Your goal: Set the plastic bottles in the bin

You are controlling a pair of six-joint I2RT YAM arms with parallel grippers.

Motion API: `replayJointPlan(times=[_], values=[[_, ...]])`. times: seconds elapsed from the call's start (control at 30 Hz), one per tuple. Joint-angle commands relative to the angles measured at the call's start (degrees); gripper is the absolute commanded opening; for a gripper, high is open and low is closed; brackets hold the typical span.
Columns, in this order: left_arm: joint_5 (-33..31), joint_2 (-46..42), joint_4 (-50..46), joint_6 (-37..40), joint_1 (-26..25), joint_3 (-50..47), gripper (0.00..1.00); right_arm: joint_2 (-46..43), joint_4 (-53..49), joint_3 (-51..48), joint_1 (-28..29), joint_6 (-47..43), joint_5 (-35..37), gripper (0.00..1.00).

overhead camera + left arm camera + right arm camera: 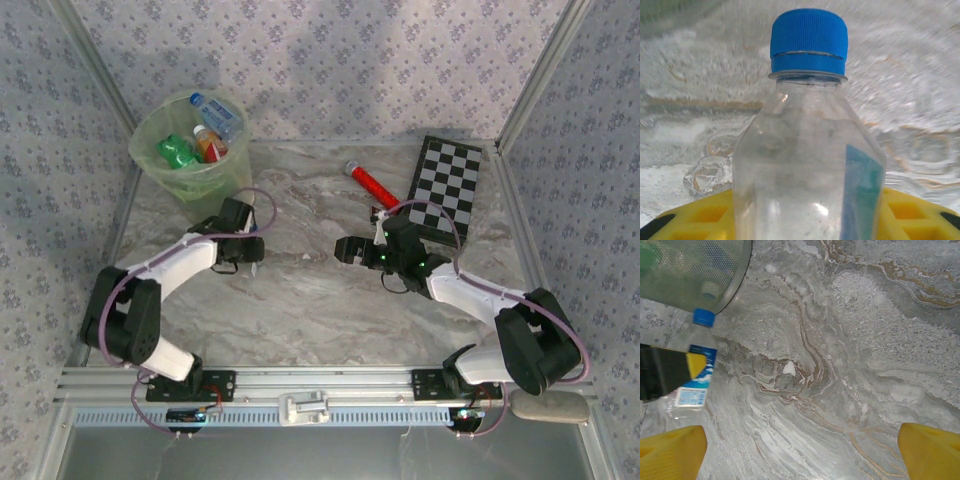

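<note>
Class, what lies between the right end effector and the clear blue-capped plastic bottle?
Marble tabletop, bare except a white fleck, from right end effector to bottle, in the top view.

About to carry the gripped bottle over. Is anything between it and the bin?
Nothing visible does. Bare table lies between the bottle and the bin, which stands just past the cap. The bin's rim must be cleared.

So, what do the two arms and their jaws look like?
Both the left arm and the right arm have white links between bulky black joints. A thin lilac cable loops along each one. The jaws are black and end in yellow pads.
</note>
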Motion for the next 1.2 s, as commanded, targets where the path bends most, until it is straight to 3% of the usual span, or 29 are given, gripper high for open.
replayJointPlan(times=[0.0,0.23,0.47,0.7,0.93,1.17], values=[[2.43,-6.63,0.60,-1.33,-0.37,4.85,0.50,-0.44,0.97,-0.78,-0.48,-1.02,0.80,1.00],[2.48,-13.80,7.08,0.05,-0.39,12.47,0.50,0.46,4.07,-1.57,-0.51,-0.73,0.71,1.00],[1.77,-13.30,11.88,6.98,0.17,24.20,0.50,-1.02,4.67,-2.18,-0.63,-0.91,1.46,1.00],[0.84,-6.91,7.09,14.66,5.32,38.06,0.52,-4.51,2.80,-3.02,-0.80,-1.03,3.15,1.00],[1.01,-0.47,0.64,15.91,13.71,48.24,0.52,-7.38,0.82,-3.72,-1.37,-3.14,4.63,1.00],[1.47,5.71,-3.78,13.90,16.98,53.82,0.53,-8.10,0.10,-3.59,-1.77,-3.16,4.39,1.00]])
